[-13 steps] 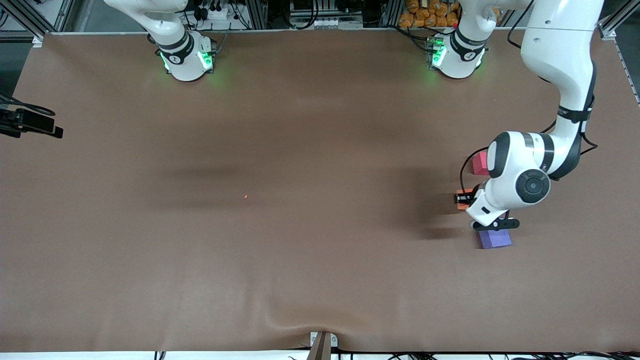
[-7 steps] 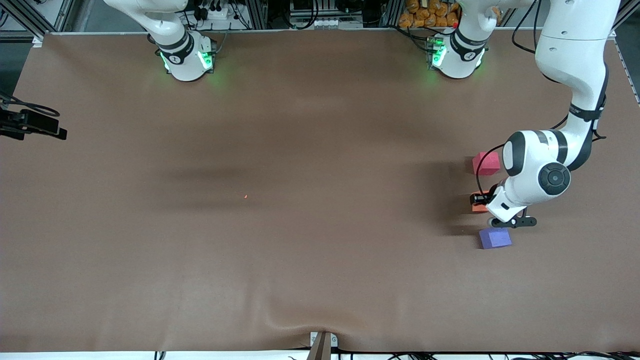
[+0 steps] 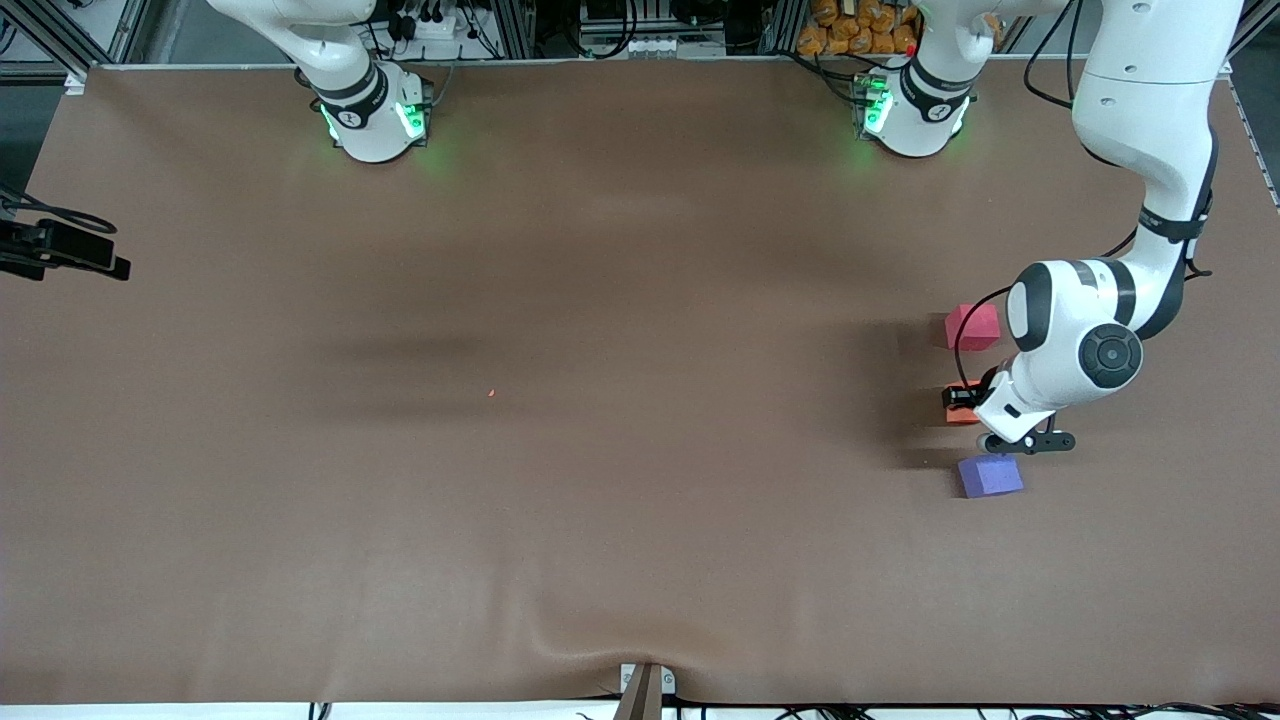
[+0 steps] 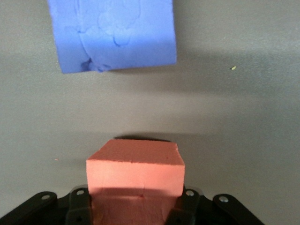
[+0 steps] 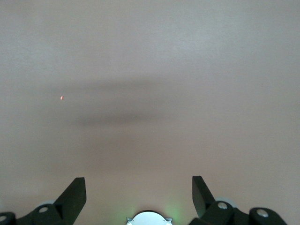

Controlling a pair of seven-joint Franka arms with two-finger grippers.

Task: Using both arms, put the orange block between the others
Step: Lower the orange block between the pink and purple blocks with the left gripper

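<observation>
Table cover (image 3: 600,450): a brown, matte sheet over nearly the whole surface, with soft dark shadows across its middle.
Ripple (image 3: 640,640): the cover buckles slightly at the edge nearest the front camera, just above a small metal bracket (image 3: 646,684).
Speck (image 3: 491,392): a tiny orange-red fleck on the cover, near its middle.
Frame (image 3: 520,30): aluminium rails along the table's top edge, with black cables and a white power strip (image 3: 425,25).
Orange heap (image 3: 860,28): possibly bagged items; too small to tell.
Light: even and diffuse, green glow on the cover at the top edge.
</observation>
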